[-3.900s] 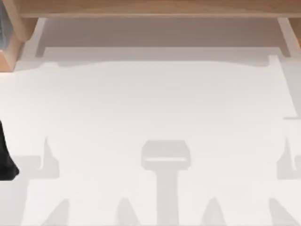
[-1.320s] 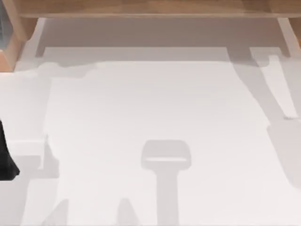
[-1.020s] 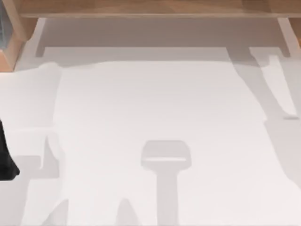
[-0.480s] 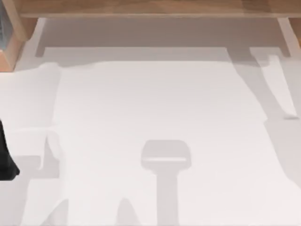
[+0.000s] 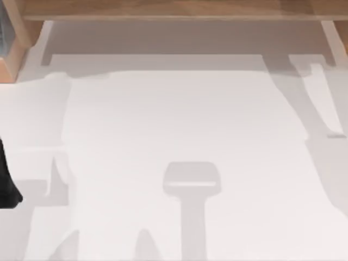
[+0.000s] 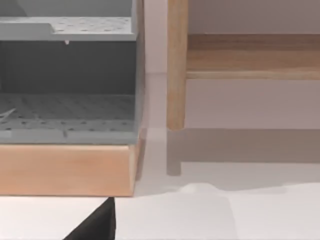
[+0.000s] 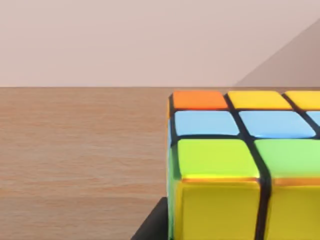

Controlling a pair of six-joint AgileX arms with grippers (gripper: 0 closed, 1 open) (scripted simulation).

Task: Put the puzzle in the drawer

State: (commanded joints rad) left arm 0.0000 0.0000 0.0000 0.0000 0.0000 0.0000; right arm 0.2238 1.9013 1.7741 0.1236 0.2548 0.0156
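Presently, the puzzle (image 7: 240, 165), a colour cube with orange, yellow, blue and green tiles parted by black lines, is seen close up in the right wrist view, resting over a brown wooden surface (image 7: 75, 150) with a plain pale wall behind it. A dark part (image 7: 152, 225) is noted at the cube's lower edge; whether it belongs to the right tool, and whether that tool is open or closed on the cube, cannot be told. In the left wrist view a grey perforated drawer unit (image 6: 67, 85) is observed seated in a light wooden frame (image 6: 65, 170), with a wooden post (image 6: 176, 65) and a wooden shelf (image 6: 252, 57) beside it, all standing on the white worktop (image 6: 240, 215). A black corner (image 6: 97, 225) is recorded at the edge of that view; the state of the left tool cannot be told. From above, the white worktop (image 5: 174, 119) is crossed by grey shadows, a wooden rail (image 5: 174, 8) runs along its far edge, and a black shape (image 5: 6, 185) is noted at the left edge.
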